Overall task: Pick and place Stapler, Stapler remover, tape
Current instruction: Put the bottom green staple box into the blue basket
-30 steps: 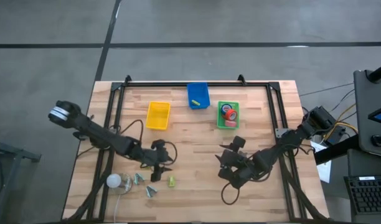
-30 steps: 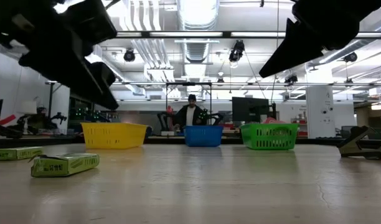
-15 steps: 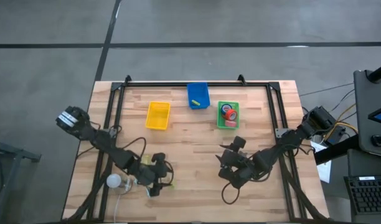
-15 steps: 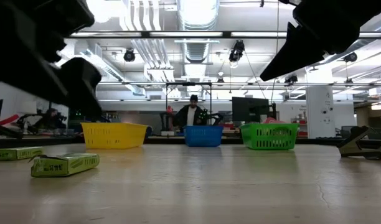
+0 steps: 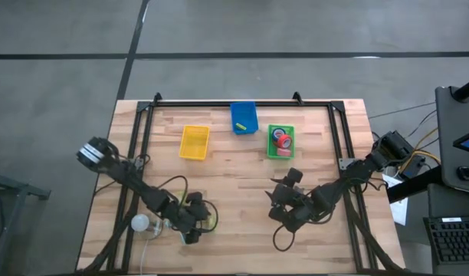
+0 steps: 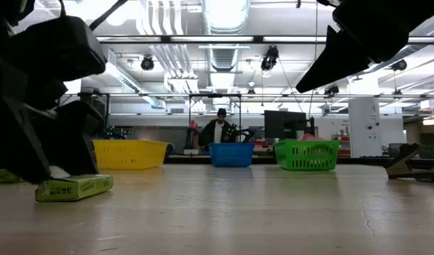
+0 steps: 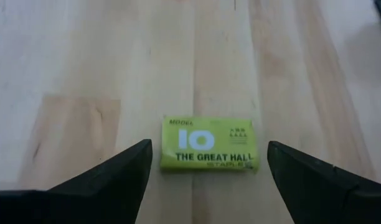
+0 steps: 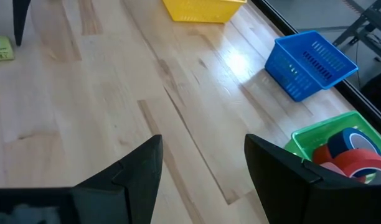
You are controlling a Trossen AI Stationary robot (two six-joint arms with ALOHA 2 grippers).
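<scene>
A small green staple box lies flat on the wooden table near its near edge, also seen in the high view and the low view. My left gripper is open and low over the table, one finger on each side of the box without touching it. My right gripper is open and hangs above the table's middle right. Red and blue tape rolls lie in the green tray.
A yellow tray and a blue tray stand beside the green one toward the far edge. A white round thing and small pale green items lie by the left gripper. A dark object rests at the table's right. A person stands in the room behind.
My left gripper has moved toward the table's near edge and come down to table height, ending with its open fingers around the green staple box. The box has stayed in place. The right arm has kept still.
</scene>
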